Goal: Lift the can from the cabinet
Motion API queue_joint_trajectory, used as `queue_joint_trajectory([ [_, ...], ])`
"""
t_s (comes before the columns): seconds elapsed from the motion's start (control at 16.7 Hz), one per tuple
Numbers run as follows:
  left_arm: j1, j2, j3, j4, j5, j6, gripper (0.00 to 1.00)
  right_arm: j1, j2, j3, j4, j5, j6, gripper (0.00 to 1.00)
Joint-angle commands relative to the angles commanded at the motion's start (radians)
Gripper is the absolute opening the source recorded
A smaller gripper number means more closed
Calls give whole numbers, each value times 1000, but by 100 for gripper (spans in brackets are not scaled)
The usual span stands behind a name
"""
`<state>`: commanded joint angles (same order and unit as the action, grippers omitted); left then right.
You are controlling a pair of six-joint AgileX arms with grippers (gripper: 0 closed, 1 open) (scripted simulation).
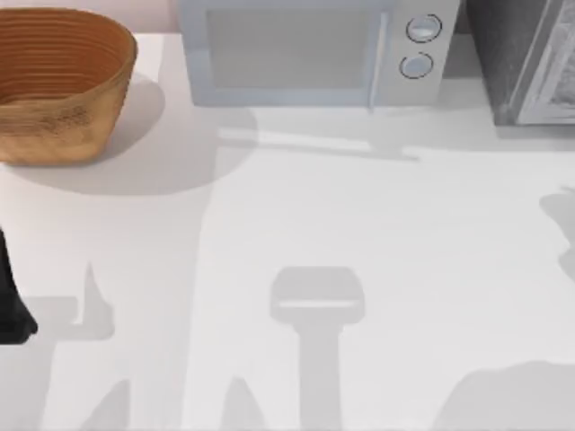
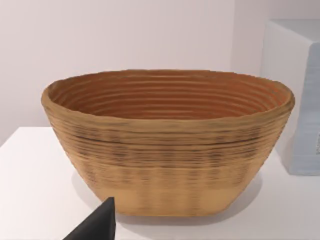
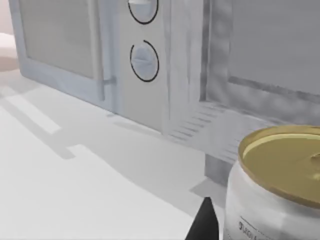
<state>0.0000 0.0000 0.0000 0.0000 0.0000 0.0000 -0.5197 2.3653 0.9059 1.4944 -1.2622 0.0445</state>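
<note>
The can (image 3: 280,190) is white with a gold lid and stands upright, very close in the right wrist view. My right gripper (image 3: 252,230) is shut on the can, and one black fingertip (image 3: 205,222) lies against its side. Behind the can stands the grey cabinet (image 3: 270,65). The cabinet (image 1: 530,58) is also at the table's back right corner in the top view. The lower part of the can is hidden. My left arm (image 1: 11,305) is parked at the table's left edge.
A woven basket (image 1: 58,81) sits at the back left and looms large as the basket (image 2: 167,145) in the left wrist view. A pale microwave (image 1: 314,49) stands at the back middle, next to the cabinet.
</note>
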Motion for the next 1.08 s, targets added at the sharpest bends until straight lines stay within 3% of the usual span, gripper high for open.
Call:
queue_joint_trajectory([
  [0.54, 0, 0, 0, 0, 0, 0, 100, 56, 33, 42, -12, 60, -10, 0],
  [1.08, 0, 0, 0, 0, 0, 0, 100, 56, 33, 42, -12, 60, -10, 68],
])
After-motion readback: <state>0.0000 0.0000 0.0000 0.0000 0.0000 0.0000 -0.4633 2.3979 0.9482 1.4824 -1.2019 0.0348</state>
